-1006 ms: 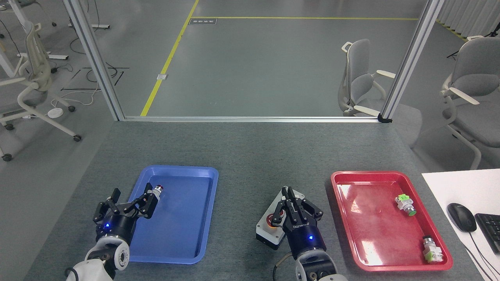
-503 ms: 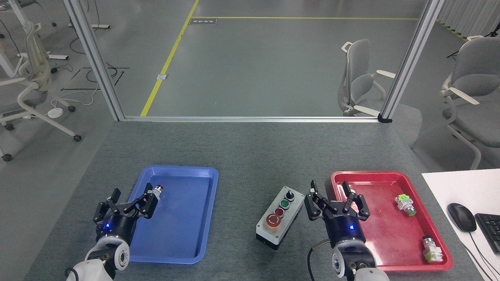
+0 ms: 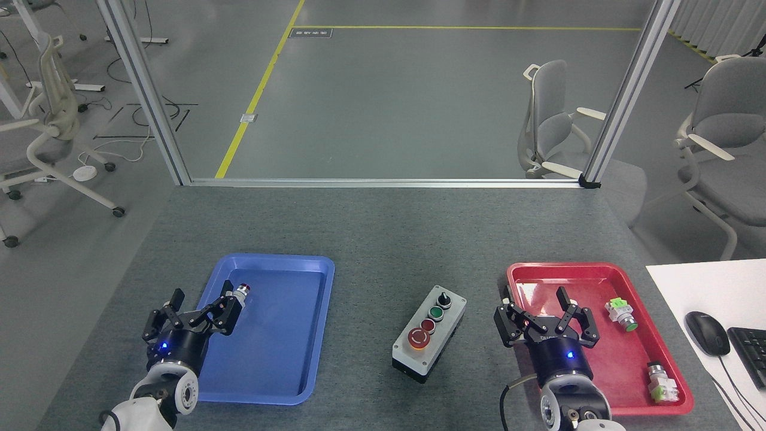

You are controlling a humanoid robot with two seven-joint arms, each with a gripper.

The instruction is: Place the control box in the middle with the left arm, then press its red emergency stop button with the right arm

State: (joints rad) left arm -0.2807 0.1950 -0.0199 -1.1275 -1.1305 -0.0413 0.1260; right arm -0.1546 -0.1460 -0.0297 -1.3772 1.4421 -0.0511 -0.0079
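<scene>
The control box [image 3: 446,312] lies on the grey table between the two trays, tilted a little, its light grey top up. Along it run a black knob [image 3: 444,298], a green button [image 3: 436,313], a small red button [image 3: 427,325] and the big red emergency stop button [image 3: 418,338]. My right gripper [image 3: 543,311], black with white lettering, stands open to the right of the box, over the left edge of the red tray, touching nothing. On the left, my other gripper [image 3: 200,304] is open at the blue tray's left rim.
A blue tray [image 3: 281,335] on the left holds one small red-tipped pushbutton part [image 3: 242,291] beside my left fingertips. A red tray [image 3: 598,359] on the right holds two green-and-white pushbutton parts [image 3: 621,315] [image 3: 660,383]. A mouse [image 3: 707,333] and keyboard lie far right.
My right gripper has left the top of the control box, swung right and opened over the red tray's left edge, uncovering the buttons. The left arm and the box have not moved.
</scene>
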